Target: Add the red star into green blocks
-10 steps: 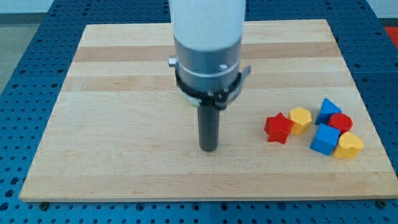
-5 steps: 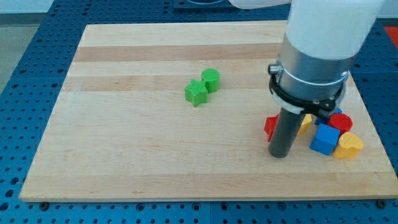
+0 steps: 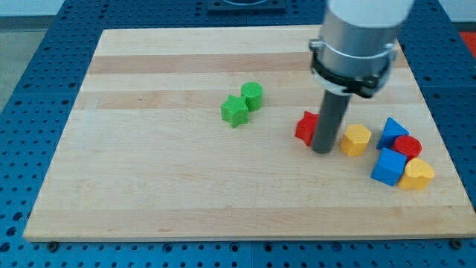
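Observation:
The red star (image 3: 305, 128) lies right of the board's middle, partly hidden behind my rod. My tip (image 3: 322, 150) touches the star's right side. A green star (image 3: 234, 112) and a green cylinder (image 3: 252, 95) sit together up and to the left, about a hand's width left of the red star.
A yellow block (image 3: 356, 139) lies just right of my tip. Further right is a cluster: a blue triangular block (image 3: 390, 132), a red cylinder (image 3: 407, 146), a blue cube (image 3: 388, 167) and a yellow heart (image 3: 417, 174). The wooden board (image 3: 149, 186) rests on a blue pegboard.
My tip swung from the board's middle to the right cluster, then moved up and left, pushing the red star left away from the yellow block toward the green blocks.

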`<state>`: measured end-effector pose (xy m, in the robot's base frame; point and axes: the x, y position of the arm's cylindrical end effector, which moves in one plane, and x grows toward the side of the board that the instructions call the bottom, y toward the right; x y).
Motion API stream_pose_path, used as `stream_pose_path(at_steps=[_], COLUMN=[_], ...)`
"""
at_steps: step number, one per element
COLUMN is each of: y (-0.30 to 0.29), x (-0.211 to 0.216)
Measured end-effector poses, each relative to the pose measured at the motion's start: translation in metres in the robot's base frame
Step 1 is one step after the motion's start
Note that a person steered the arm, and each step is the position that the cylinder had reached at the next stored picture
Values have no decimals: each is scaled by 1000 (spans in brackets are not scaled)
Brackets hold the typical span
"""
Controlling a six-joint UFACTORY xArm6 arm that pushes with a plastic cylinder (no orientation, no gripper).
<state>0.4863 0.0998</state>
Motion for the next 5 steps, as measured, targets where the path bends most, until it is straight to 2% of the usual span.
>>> stream_pose_path(at_steps=[2, 3, 4, 5], y=[-17, 19, 19, -5], x=[-38, -37, -52, -68])
